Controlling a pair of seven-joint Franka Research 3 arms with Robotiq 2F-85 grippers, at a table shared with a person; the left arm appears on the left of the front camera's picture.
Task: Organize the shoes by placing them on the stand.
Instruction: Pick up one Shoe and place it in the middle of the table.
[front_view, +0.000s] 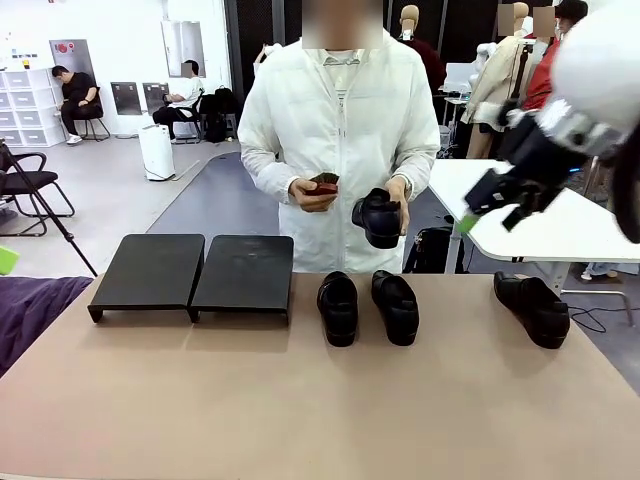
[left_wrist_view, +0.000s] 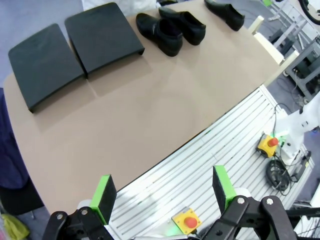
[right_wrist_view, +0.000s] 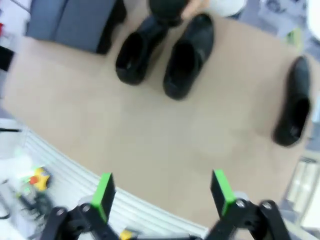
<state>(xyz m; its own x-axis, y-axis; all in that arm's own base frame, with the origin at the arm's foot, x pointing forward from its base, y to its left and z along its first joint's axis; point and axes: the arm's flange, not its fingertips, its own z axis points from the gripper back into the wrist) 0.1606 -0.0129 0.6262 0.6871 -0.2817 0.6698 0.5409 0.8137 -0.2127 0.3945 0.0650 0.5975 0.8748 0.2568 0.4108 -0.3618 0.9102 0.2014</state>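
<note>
Left jaws spread wide, tabletop (left_wrist_view: 150, 115) just ahead, the stand (left_wrist_view: 75, 45) far ahead to their left. Right jaws spread too: two shoes (right_wrist_view: 187, 62) ahead, third shoe (right_wrist_view: 292, 107) off right, fourth shoe (front_view: 381, 217) beyond in the person's hand (front_view: 402, 188).

**A:** Is there any print, brand or number you can read?

**B:** None. The stand (front_view: 190, 272) is plain black on both panels, and the shoes (front_view: 337, 305) just beside it show no legible lettering.

**A:** What about the grey panel (front_view: 72, 62) on the wall far behind the stand, the one with a red mark?

**B:** It's too small to read.

**A:** And the yellow box (left_wrist_view: 179, 219) with a red button, well on the near side of the stand, past the bench edge?

**B:** Any lettering on it is too small to tell.
</note>
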